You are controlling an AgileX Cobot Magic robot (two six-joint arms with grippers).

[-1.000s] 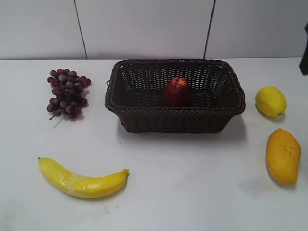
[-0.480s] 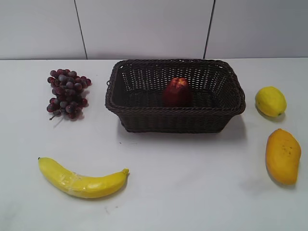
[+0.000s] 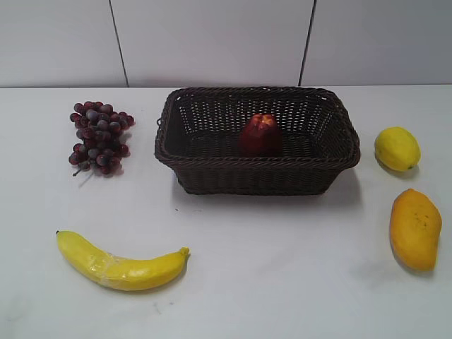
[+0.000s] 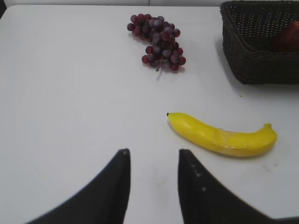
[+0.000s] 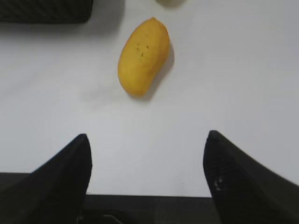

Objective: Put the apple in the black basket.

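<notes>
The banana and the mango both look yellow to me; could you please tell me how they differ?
The banana is long, slim and curved; the mango is short, plump and oval. The banana is bright yellow, the mango deeper orange-yellow. The banana lies left of the black basket, the mango to its right. Both rest on the white table, outside the basket.

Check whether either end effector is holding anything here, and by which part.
Nothing is held. The left end effector and right end effector are both open over bare table. The apple sits free inside the black basket.
</notes>
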